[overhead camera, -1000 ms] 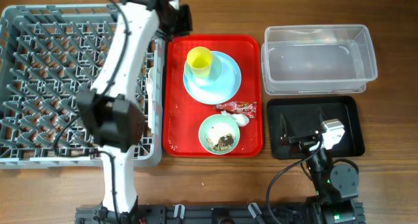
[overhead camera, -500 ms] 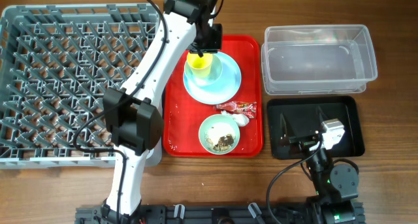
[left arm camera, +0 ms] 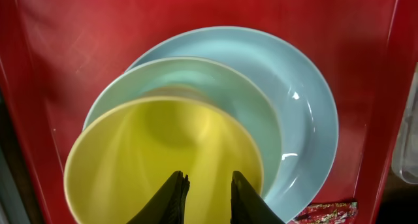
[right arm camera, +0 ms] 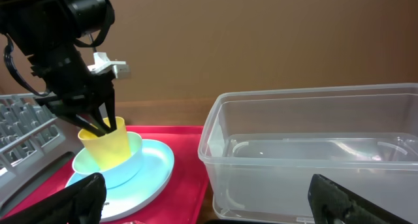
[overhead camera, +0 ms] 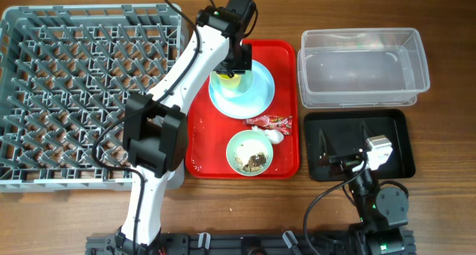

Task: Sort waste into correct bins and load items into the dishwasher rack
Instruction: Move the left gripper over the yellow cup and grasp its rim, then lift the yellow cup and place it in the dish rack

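On the red tray (overhead camera: 286, 54), far end: cup (left arm camera: 157, 152) sits on plate (left arm camera: 307, 119). Left end effector (left arm camera: 208, 181) is in its mouth, fingers slightly spread, contact unclear. Should straddle one wall, pinch firmly, lift straight, go left to rack (overhead camera: 74, 99). Right end effector (overhead camera: 343, 140) spread wide, empty.

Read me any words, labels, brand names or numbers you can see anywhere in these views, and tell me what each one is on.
wrapper on the red tray: it has red-and-white print, but it is too small and blurred to read.
No other words, numbers or signs show in any view.
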You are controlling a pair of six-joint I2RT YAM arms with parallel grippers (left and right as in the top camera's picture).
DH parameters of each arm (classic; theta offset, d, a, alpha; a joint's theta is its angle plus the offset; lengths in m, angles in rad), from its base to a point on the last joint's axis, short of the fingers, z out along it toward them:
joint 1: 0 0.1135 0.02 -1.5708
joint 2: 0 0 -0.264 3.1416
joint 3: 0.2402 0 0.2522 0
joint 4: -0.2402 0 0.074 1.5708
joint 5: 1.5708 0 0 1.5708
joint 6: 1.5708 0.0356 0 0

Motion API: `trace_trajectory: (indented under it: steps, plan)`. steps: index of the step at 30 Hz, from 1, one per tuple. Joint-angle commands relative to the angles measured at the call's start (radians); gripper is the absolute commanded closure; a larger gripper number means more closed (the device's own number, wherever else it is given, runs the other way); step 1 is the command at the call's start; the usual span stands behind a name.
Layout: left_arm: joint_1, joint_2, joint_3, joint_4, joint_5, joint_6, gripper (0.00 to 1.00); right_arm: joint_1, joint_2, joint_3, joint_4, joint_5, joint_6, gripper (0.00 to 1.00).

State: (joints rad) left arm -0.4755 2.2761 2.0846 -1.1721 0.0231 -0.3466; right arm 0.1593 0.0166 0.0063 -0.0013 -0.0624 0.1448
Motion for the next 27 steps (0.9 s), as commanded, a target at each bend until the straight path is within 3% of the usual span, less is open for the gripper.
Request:
trace_trajectory:
  steps: [1, 4, 12, 27]
  plan:
    - [-0.016, 0.002, -0.004, 0.019, -0.014, -0.01, 0.77, 0.001, -0.003, -0.001, 0.003, 0.005, -0.008, 0.0]
    - [-0.01, -0.003, 0.001, 0.047, -0.017, -0.01, 0.78, 0.001, -0.003, -0.001, 0.003, 0.005, -0.008, 0.0]
    - [-0.01, -0.069, 0.012, 0.037, -0.017, -0.01, 0.67, 0.001, -0.003, -0.001, 0.003, 0.005, -0.008, 0.0]
    - [-0.061, -0.067, 0.0, 0.023, -0.06, -0.01, 0.72, 0.001, -0.003, -0.001, 0.003, 0.005, -0.008, 0.0]
